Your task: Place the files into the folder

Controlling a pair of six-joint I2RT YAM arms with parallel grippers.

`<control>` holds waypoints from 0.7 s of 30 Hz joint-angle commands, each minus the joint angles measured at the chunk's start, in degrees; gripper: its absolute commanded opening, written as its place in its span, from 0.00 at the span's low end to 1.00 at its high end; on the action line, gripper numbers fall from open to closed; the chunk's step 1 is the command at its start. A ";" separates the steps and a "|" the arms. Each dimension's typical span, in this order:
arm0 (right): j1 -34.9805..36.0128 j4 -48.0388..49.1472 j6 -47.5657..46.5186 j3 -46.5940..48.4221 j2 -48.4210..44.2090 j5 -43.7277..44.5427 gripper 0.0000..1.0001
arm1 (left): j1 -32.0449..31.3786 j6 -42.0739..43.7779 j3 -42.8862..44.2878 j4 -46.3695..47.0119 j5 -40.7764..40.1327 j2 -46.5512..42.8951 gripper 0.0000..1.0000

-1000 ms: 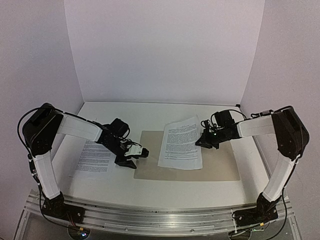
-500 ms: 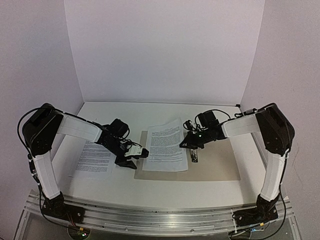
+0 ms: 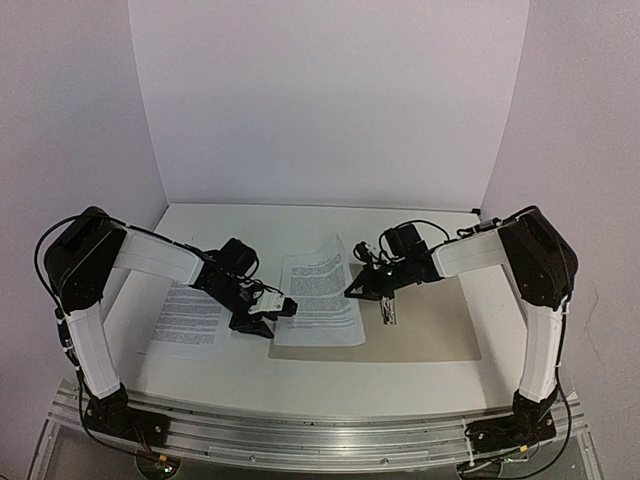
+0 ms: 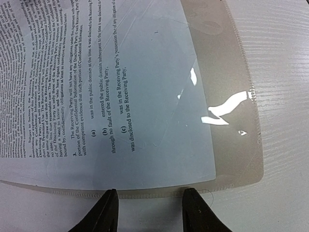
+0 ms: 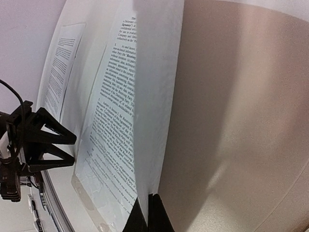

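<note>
The beige folder [image 3: 430, 330] lies flat in the middle of the table, its metal clip [image 3: 388, 313] bare. One printed file [image 3: 315, 290] lies slanted over the folder's left part. My right gripper [image 3: 352, 290] is shut on that sheet's right edge and lifts it, as the right wrist view shows [image 5: 149, 212]. In the left wrist view the sheet [image 4: 120, 96] shows through a shiny translucent layer at the folder's corner [image 4: 236, 145]. My left gripper [image 4: 149, 208] stands open, its tips at the folder's left edge. The second file [image 3: 190, 318] lies on the table to the left.
White walls close in the back and both sides of the white table [image 3: 300, 375]. My left arm [image 3: 160, 255] reaches over the second file. A metal rail [image 3: 320, 430] runs along the near edge.
My right gripper has dragged the held file leftward across the folder, toward the left gripper, uncovering the metal clip. The left arm has stayed where it was.
</note>
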 commanded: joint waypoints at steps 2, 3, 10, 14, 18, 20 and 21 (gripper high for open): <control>-0.53 1.83 0.89 -1.52 -1.49 -2.69 0.00 | 1.06 1.01 -2.10 -4.38 -2.70 -1.12 0.45; -0.54 1.92 0.79 -1.84 -1.32 -3.13 0.00 | 1.07 0.94 -2.00 -4.57 -2.61 -1.25 0.45; -0.73 1.99 -2.88 -6.90 -1.59 -9.14 0.00 | 1.07 0.01 -2.30 -4.42 -2.26 -1.98 0.45; -1.28 2.05 -2.29 -7.69 -1.51 -9.72 0.00 | 1.11 0.04 -2.07 -3.64 -2.44 -1.66 0.45; -1.28 5.48 2.33 -8.85 -2.23 -7.71 0.00 | 1.07 0.00 -1.95 -3.25 -2.22 -1.51 0.45; -1.28 7.99 4.64 -9.65 -2.50 -6.84 0.00 | 1.06 -0.05 -2.35 -3.00 -2.00 -1.39 0.45; -1.22 8.94 5.50 -9.84 -2.31 -6.93 0.00 | 1.06 -0.16 -2.52 -2.75 -1.90 -1.24 0.45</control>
